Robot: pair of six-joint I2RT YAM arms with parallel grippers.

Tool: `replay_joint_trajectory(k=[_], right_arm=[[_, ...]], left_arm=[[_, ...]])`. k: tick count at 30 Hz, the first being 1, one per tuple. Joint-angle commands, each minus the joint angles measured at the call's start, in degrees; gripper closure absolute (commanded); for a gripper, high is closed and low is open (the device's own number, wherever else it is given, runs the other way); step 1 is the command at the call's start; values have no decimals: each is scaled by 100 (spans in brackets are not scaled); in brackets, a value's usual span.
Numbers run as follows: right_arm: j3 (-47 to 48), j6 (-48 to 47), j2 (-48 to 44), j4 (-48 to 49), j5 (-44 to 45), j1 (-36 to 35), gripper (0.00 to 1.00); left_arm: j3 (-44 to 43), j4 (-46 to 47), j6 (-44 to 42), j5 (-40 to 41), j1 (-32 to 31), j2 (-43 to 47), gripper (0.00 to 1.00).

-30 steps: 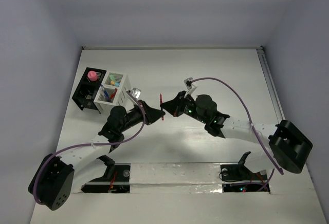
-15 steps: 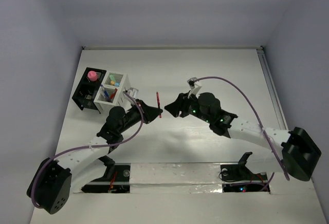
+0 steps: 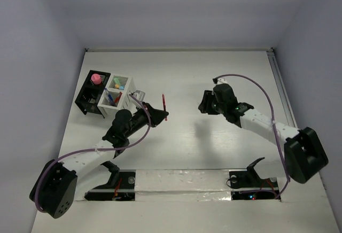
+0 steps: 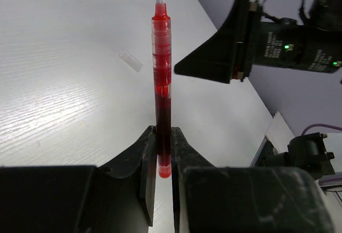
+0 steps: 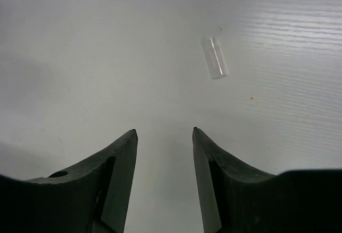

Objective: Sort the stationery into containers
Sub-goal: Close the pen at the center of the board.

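Note:
My left gripper [image 3: 156, 115] is shut on the lower end of a thin red pen [image 3: 164, 106], which points up and away from the jaws [image 4: 162, 78]. In the left wrist view the gripper [image 4: 163, 132] pinches the pen's base. My right gripper [image 3: 202, 105] hangs open and empty to the right of the pen, apart from it; its wrist view shows the gripper [image 5: 163, 131] over bare table. The black slotted box [image 3: 88, 100] holds a pink-topped piece [image 3: 96, 77]. The adjoining white box [image 3: 127, 95] holds pens [image 3: 111, 98] and small coloured bits [image 3: 117, 85].
A small clear pen cap [image 5: 215, 57] lies on the white table ahead of the right gripper, and the cap [image 4: 131, 61] also shows in the left wrist view. The right gripper [image 4: 214, 64] looms beyond the pen there. Grey walls enclose the table.
The right gripper opened, let go of the red pen and pulled back to the right. The left gripper kept hold of the pen and shifted slightly left.

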State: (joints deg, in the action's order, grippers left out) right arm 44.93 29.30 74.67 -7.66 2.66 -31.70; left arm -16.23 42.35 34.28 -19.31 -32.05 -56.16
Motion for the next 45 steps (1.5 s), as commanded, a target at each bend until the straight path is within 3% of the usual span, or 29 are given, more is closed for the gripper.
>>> replay_joint_trajectory(k=[1, 9, 22, 32, 37, 45], right_arm=[[499, -135, 582, -79, -450, 15, 47], [763, 190, 1760, 599, -802, 191, 29], [807, 340, 2543, 1381, -504, 674, 26], [1579, -126, 3044, 934, -2, 736, 25], [1941, -319, 3343, 363, 217, 736, 31], [2398, -574, 3685, -464, 657, 736, 56]], left_arm=[[-47, 450, -176, -82, 6, 123, 100], [32, 371, -185, -3, -99, 387, 100], [-29, 502, -203, -99, -99, -53, 100], [-82, 538, -238, -108, -99, -220, 100], [-73, 529, -238, -99, -99, -211, 100], [-65, 564, -211, -117, -99, -185, 100]])
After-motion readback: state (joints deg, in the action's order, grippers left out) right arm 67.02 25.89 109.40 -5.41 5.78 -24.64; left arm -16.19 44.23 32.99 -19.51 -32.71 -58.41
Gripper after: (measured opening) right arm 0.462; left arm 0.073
